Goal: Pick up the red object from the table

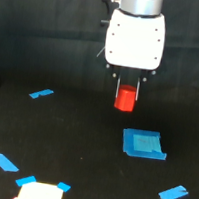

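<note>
Bench point(81, 150): matte black, blue tape strips scattered.
Left: tape strip point(41, 94) toward far edge; second tape strip point(5, 162) nearer front edge.
Front-left: bright white patch point(39, 193), overexposed, identity unclear.
Centre-right: hand point(126, 93) closed narrow on red object point(125, 99); block appears lifted clear of bench, well back from front edge.
Right: flat blue square point(143, 143) just in front of block, apart.
Advice: hold squeeze steady, raise straight, avoid tilt; block hangs low between fingers, slip possible.

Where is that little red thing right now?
In the exterior view, the red object sits just right of centre, between the fingers of the gripper under the white arm head. The flat blue square lies below it, slightly to the view's right.
</note>
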Robot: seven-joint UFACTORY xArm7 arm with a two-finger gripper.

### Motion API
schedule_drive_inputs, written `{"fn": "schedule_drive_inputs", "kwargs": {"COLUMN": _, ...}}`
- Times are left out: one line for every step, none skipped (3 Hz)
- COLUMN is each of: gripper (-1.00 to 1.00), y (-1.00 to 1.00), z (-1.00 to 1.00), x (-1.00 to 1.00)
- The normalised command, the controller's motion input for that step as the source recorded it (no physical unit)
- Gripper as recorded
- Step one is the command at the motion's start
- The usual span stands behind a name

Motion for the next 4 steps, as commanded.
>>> {"fn": "schedule_drive_inputs", "kwargs": {"gripper": -0.96, "y": 0.25, "z": -0.05, "x": 0.0}}
{"fn": "schedule_drive_inputs", "kwargs": {"gripper": -1.0, "y": -0.04, "z": 0.16, "x": 0.28}}
{"fn": "schedule_drive_inputs", "kwargs": {"gripper": -1.0, "y": -0.34, "z": 0.04, "x": -0.27}}
{"fn": "schedule_drive_inputs", "kwargs": {"gripper": -1.0, "y": 0.37, "z": -0.07, "x": 0.17}}
